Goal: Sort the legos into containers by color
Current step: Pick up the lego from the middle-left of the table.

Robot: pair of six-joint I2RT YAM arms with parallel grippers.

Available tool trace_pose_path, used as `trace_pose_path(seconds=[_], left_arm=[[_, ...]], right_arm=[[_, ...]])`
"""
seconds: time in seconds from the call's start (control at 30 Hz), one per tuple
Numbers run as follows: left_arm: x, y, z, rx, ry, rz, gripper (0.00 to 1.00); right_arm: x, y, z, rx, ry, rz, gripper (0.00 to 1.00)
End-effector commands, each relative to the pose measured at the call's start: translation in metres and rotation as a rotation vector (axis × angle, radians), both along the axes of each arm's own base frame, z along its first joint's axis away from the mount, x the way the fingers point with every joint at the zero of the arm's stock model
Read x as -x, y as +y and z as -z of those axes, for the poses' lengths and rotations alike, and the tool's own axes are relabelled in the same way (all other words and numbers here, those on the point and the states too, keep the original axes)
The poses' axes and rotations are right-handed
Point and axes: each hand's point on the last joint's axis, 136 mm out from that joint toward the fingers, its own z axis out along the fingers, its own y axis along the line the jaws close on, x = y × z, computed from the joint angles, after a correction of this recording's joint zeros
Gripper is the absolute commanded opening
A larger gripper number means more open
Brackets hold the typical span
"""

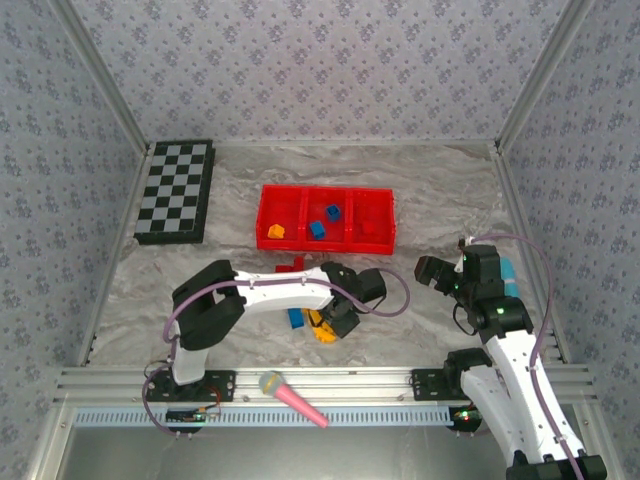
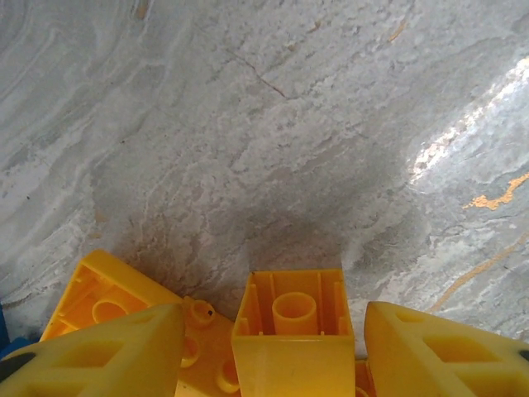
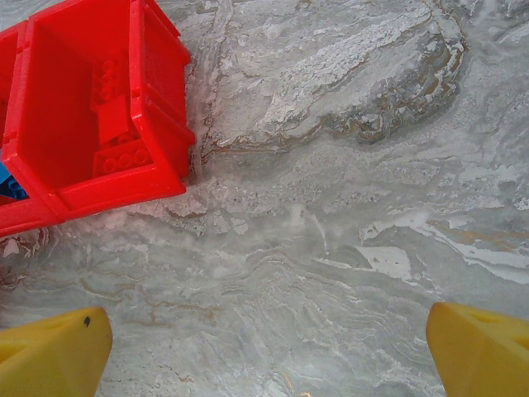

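The red tray [image 1: 326,188] lies mid-table with three compartments: a yellow lego [image 1: 275,232] on the left, two blue legos [image 1: 317,229] in the middle, red legos [image 1: 372,230] on the right. Loose legos lie in front of it: red [image 1: 292,266], blue [image 1: 296,318] and yellow [image 1: 322,333]. My left gripper [image 1: 335,318] hangs over that pile. In its wrist view the left gripper [image 2: 273,347] is open and straddles a yellow brick [image 2: 293,318], hollow side showing, with a gap at each finger. A yellow plate [image 2: 99,302] lies beside it. My right gripper [image 1: 432,270] is open over bare table, right of the tray [image 3: 157,186].
A black-and-white checkerboard [image 1: 175,190] lies at the back left. A pink microphone toy [image 1: 292,396] rests on the aluminium rail [image 1: 400,380] at the near edge. Patterned walls close in the table on three sides.
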Motion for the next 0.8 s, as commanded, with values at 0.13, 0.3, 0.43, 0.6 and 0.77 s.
trace_pose_path(seconds=[0.13, 0.3, 0.43, 0.6, 0.77], left_arm=[[0.010, 0.006, 0.000, -0.014, 0.030, -0.045, 0.58], [0.015, 0.007, 0.008, -0.027, 0.046, -0.051, 0.49], [0.016, 0.006, 0.010, -0.035, 0.048, -0.048, 0.46], [0.016, 0.011, 0.012, -0.053, 0.040, -0.058, 0.46], [0.016, 0.016, 0.018, -0.096, 0.044, -0.063, 0.45]], right_arm=[[0.001, -0.004, -0.001, 0.012, 0.002, 0.018, 1.00], [0.001, -0.004, -0.001, 0.012, 0.001, 0.016, 1.00], [0.001, -0.004, -0.001, 0.011, 0.001, 0.018, 1.00], [0.001, -0.004, -0.001, 0.012, 0.000, 0.018, 1.00], [0.001, -0.004, -0.001, 0.010, 0.001, 0.018, 1.00]])
